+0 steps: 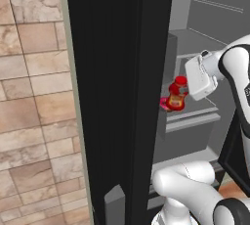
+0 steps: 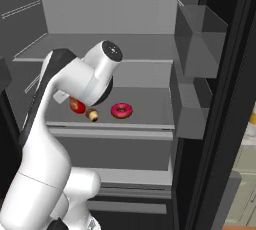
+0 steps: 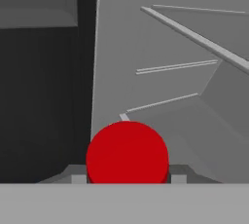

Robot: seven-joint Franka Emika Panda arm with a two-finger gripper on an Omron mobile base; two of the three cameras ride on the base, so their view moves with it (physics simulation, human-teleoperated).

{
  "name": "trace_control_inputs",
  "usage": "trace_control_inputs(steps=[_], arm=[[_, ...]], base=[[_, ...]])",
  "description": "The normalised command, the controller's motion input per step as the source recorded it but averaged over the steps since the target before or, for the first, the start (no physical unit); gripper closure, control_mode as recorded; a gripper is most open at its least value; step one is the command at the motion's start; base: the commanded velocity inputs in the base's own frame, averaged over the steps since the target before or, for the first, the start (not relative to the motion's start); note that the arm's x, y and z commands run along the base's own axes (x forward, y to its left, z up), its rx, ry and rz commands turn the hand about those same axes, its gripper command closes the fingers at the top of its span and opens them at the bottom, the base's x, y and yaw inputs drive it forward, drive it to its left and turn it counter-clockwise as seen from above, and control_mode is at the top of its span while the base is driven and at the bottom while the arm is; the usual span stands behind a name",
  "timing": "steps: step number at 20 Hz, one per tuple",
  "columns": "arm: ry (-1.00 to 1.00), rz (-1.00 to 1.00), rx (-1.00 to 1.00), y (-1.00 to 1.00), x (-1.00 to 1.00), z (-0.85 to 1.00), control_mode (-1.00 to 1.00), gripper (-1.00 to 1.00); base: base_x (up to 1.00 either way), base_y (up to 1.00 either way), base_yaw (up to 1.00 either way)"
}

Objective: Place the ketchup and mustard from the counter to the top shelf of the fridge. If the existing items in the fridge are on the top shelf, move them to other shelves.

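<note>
From the left base view, the small squat red ketchup bottle (image 1: 177, 95) stands upright, red cap up and label facing out, its long axis vertical, inside the tall black fridge (image 1: 117, 97) with the grey interior. It sits low over a flat grey shelf panel (image 1: 195, 114), with something pink just behind its base. The white arm's hand reaches in from the right; its fingers are hidden.

From the right base view, the arm covers most of the bottle, leaving a red patch (image 2: 76, 105). On the shelf lie a small brown cupcake-like lump (image 2: 92, 114) and a pink-frosted ring donut (image 2: 121, 110).

In the hand view, the round red cap (image 3: 127, 153) sits between the two finger tips, the gripper (image 3: 127, 179) clamped on the bottle
</note>
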Motion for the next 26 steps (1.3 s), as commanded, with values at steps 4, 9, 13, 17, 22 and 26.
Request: trace_control_inputs(steps=[4, 9, 13, 17, 22, 26], arm=[[-0.01, -0.04, 0.01, -0.04, -0.28, 0.5, -1.0, 1.0], [-0.11, -0.06, 0.0, -0.01, -0.27, 0.82, -1.0, 1.0], [-0.11, -0.07, 0.0, 0.0, 0.0, 0.92, -1.0, 1.0], [-0.13, -0.07, 0.06, 0.0, 0.0, 0.7, -1.0, 1.0], [-0.04, -0.05, 0.14, 0.0, 0.25, 0.28, -1.0, 1.0], [0.0, 0.0, 0.05, 0.02, 0.66, 0.01, -1.0, 1.0]], base=[[0.0, 0.0, 0.0], [0.0, 0.0, 0.0], [0.0, 0.0, 0.0], [0.0, 0.0, 0.0], [0.0, 0.0, 0.0], [0.0, 0.0, 0.0]])
